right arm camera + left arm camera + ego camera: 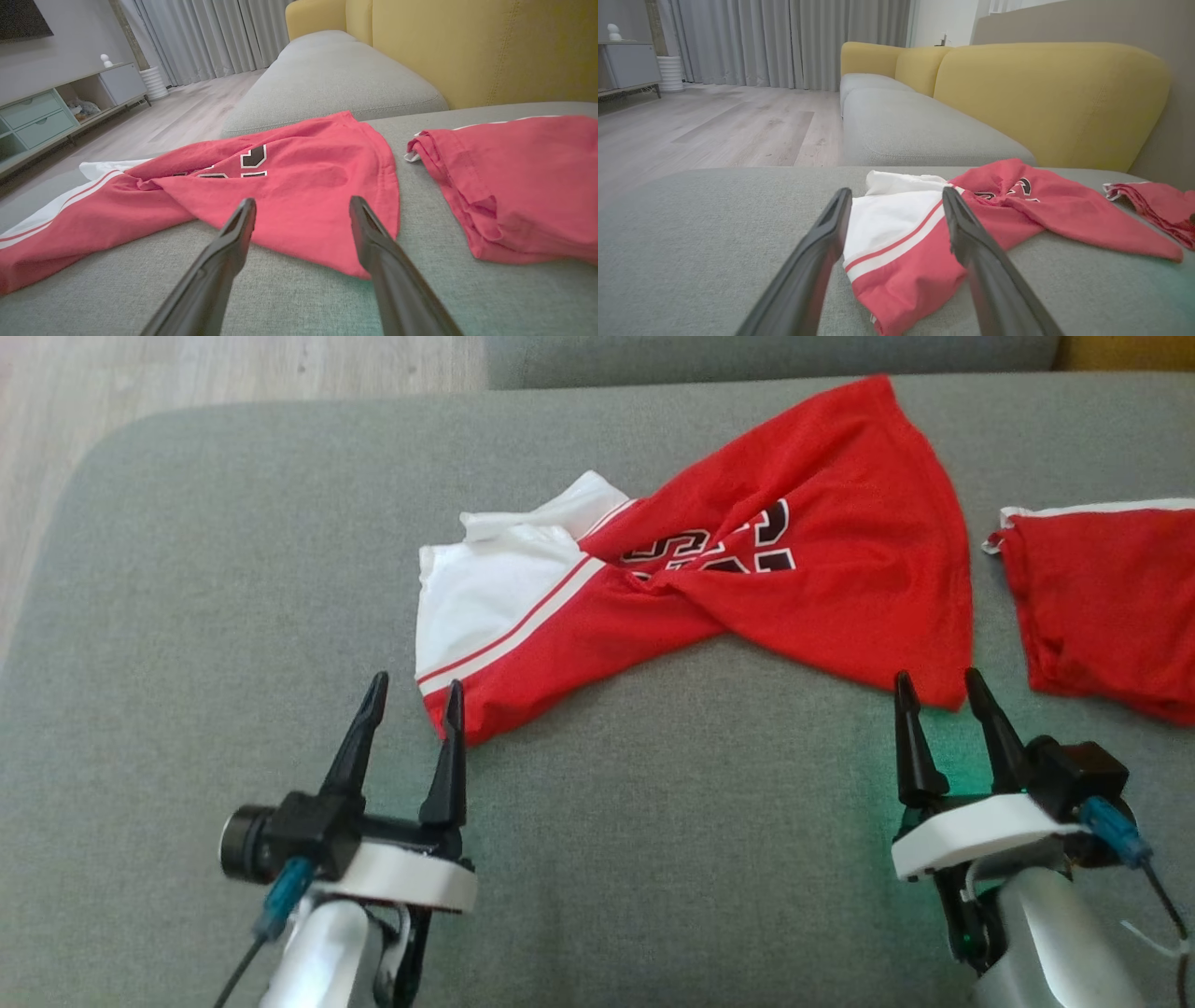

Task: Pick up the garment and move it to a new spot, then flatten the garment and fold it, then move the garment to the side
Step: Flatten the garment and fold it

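While the red-and-white garment (747, 579) lies across the grey sofa cushion (233, 569), at 12 o'clock in the head view, the left pincer (416, 683) stands wide at 7, beside its striped corner, and the right pincer (937, 676) wide at 5, near its red corner. Left wrist view: spread fingers (808, 270) frame the white end. Right wrist view: spread fingers frame the red end; a second red garment (523, 186) lies at 3 o'clock.

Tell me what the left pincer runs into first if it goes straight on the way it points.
The left pincer, open, would likely meet the red-and-white garment: its near corner lies between the fingers just ahead, on the grey cushion. How far above the cloth the tips ride is unclear.
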Tool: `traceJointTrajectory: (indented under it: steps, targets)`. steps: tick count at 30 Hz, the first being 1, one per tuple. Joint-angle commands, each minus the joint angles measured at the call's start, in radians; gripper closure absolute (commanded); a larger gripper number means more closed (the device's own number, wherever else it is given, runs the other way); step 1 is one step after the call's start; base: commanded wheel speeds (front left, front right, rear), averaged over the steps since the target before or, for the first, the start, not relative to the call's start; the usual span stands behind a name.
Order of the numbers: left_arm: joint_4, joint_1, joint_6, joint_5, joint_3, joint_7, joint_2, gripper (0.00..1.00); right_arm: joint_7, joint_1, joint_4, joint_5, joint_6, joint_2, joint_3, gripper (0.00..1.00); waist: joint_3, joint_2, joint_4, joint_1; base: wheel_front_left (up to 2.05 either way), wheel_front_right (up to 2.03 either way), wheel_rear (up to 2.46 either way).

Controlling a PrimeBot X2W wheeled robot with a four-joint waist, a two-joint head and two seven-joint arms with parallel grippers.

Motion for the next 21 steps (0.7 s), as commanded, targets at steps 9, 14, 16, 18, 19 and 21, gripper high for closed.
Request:
traceJointTrajectory:
  steps: [9,14,16,18,19,21]
  targets:
    - [0.243,-0.311,-0.037,0.014,0.047,0.071,0.065,0.0,-0.009,-0.044,-0.042,-0.01,-0.001,-0.002,0.048,0.0,0.106,0.0,-0.043,0.0,0.0,0.0,0.0]
    - [0.455,-0.509,-0.046,0.014,0.065,0.134,0.124,0.0,-0.01,-0.065,-0.051,-0.003,-0.001,-0.002,0.053,0.0,0.183,0.0,-0.104,0.0,0.0,0.0,0.0]
    - [0.515,-0.558,-0.051,0.013,0.066,0.136,0.138,0.0,-0.01,-0.069,-0.053,0.004,-0.001,-0.002,0.052,0.0,0.204,0.0,-0.122,0.0,0.0,0.0,0.0]
    - [0.57,-0.599,-0.057,0.013,0.061,0.135,0.146,0.0,-0.011,-0.072,-0.055,0.019,-0.001,-0.002,0.052,0.0,0.223,0.0,-0.134,0.0,0.0,0.0,0.0]
    - [0.596,-0.615,-0.06,0.014,0.058,0.136,0.15,0.0,-0.011,-0.073,-0.055,0.021,-0.001,-0.002,0.053,0.0,0.229,0.0,-0.139,0.0,0.0,0.0,0.0]
    - [0.644,-0.641,-0.063,0.017,0.05,0.135,0.157,0.0,-0.012,-0.074,-0.057,0.024,-0.001,-0.002,0.056,0.0,0.238,0.0,-0.147,0.0,0.0,0.0,0.0]
